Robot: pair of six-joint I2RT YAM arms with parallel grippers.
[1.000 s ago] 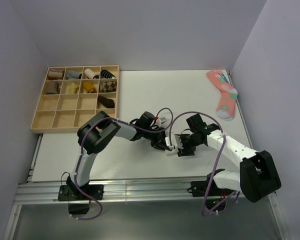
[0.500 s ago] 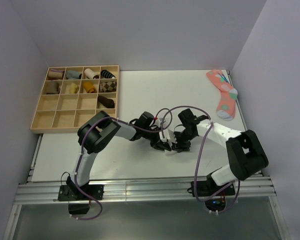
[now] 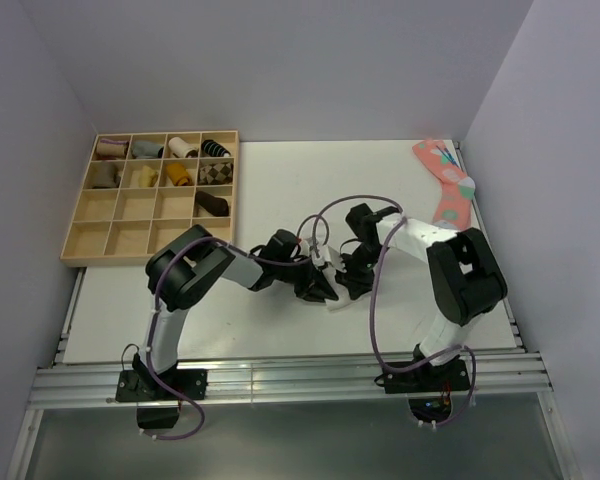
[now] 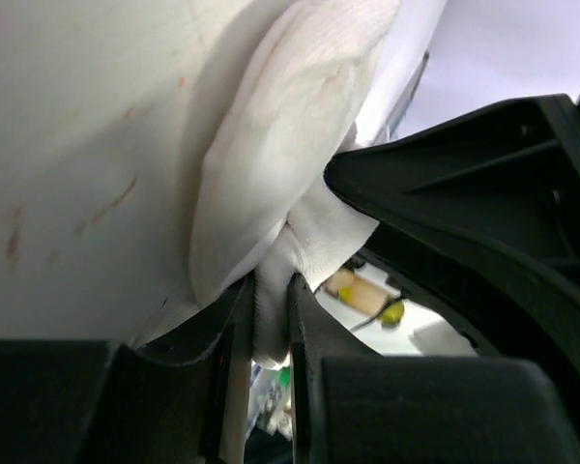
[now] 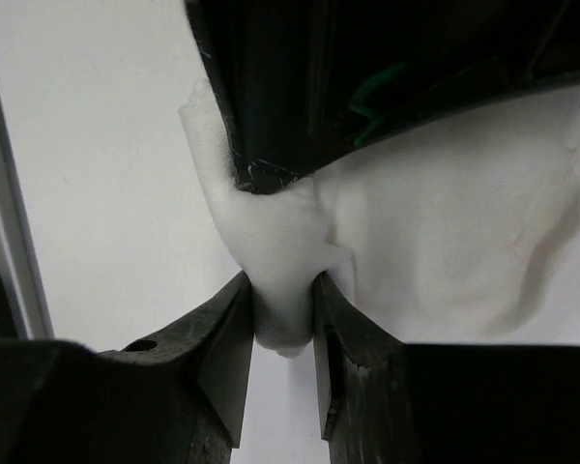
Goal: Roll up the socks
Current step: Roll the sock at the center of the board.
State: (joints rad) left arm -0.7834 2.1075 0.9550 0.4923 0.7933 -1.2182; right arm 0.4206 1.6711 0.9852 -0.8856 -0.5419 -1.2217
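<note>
Socks [image 3: 333, 302] sit near-centre on the table [image 3: 280, 180]: white, bunched, caught between both sets of jaws, which meet nose to nose over them.

Left jaws: narrow, pinching a thin fold of the white fabric between the pads. The rest of the bundle bulges just past the tips and lies on the table.

Right jaws: clamped on a thicker nub of the same fabric at the bundle's edge, both fingers touching it. The main mass sits beyond the tips, partly under the black body of the left jaws.

Each side holds a different part of the socks, and the two grips are just beside each other. Fabric is loose and creased, no tight roll formed.

Further back: pink sock [image 3: 448, 188] lies flat at the far right corner, well apart. Wooden gridded tray [image 3: 80, 243] is at far left, with sock rolls [image 3: 165, 160] in its two farthest rows and one dark roll in the third.
</note>
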